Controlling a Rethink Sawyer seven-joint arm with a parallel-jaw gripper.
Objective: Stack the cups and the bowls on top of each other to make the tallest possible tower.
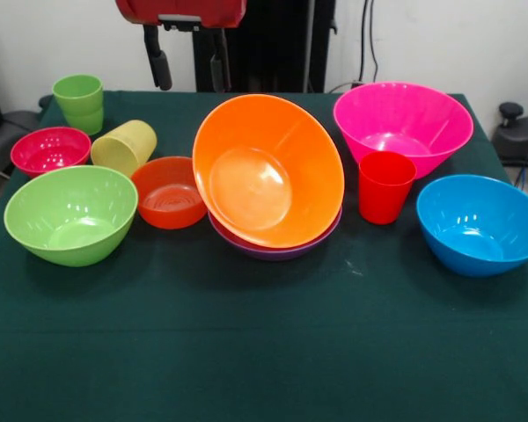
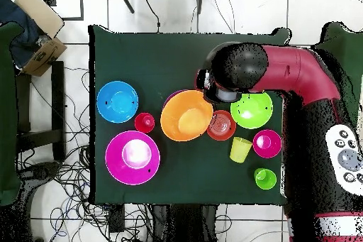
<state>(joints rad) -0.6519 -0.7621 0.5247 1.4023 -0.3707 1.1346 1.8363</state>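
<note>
The hand (image 1: 188,66) hangs open above the table between the orange and lime-green bowls; overhead hides it.

In front of you the orange bowl (image 1: 268,171) sits tilted inside the purple bowl (image 1: 277,248), with the small red-orange bowl (image 1: 168,192) touching its left side and the red cup (image 1: 385,186) upright just to its right. You see the pink bowl (image 1: 403,125) behind that cup and the blue bowl (image 1: 480,224) beside it. At left the lime-green bowl (image 1: 70,214), the tipped pale yellow cup (image 1: 123,147), the magenta bowl (image 1: 50,149) and the green cup (image 1: 79,103) cluster, while the gripper (image 1: 188,60) hangs apart-fingered at the top.
</note>
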